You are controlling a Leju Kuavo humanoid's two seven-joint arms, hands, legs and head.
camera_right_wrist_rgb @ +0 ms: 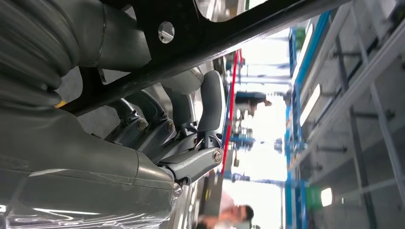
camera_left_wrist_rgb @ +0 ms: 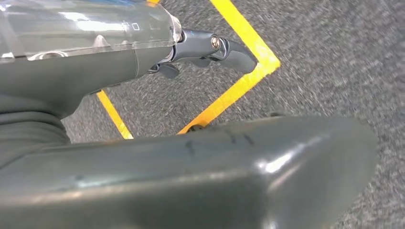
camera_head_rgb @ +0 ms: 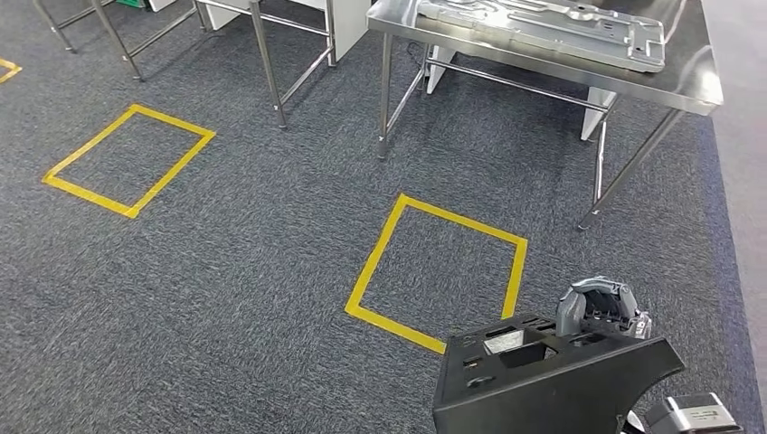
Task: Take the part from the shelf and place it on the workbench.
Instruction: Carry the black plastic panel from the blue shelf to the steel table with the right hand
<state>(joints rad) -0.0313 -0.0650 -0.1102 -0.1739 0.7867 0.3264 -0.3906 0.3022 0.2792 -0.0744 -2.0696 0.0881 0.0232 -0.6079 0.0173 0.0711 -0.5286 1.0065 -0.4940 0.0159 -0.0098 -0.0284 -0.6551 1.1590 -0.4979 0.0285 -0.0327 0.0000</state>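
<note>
Grey carpet [camera_head_rgb: 271,271] covered the floor, marked with yellow tape squares: one [camera_head_rgb: 439,271] just ahead of the robot, another [camera_head_rgb: 131,158] further left. Steel counter [camera_head_rgb: 696,86] stood at upper right on thin legs, well apart from the part, carrying a flat silver plate [camera_head_rgb: 543,32] that lay across its top. More metal legs [camera_head_rgb: 267,63] of other frames stood upper left.

Black part [camera_head_rgb: 552,380] sat low right in head view, off the counter and above the carpet, near the closer tape square. It was an angular moulded piece with cut-outs and a small white label on top.

Right hand [camera_head_rgb: 601,307] was at the part's far edge, fingers over the rim. In right wrist view the fingers [camera_right_wrist_rgb: 210,102] were curled up against the black edge [camera_right_wrist_rgb: 229,43] of the part, clamped on it.

Left hand [camera_left_wrist_rgb: 210,50] in left wrist view: fingers stretched out over the carpet and tape [camera_left_wrist_rgb: 241,81], with a broad dark glossy surface [camera_left_wrist_rgb: 215,176] filling the near side, probably the part. The left hand was open, not gripping it.

A person [camera_right_wrist_rgb: 234,214] stood blurred in the background of right wrist view.
</note>
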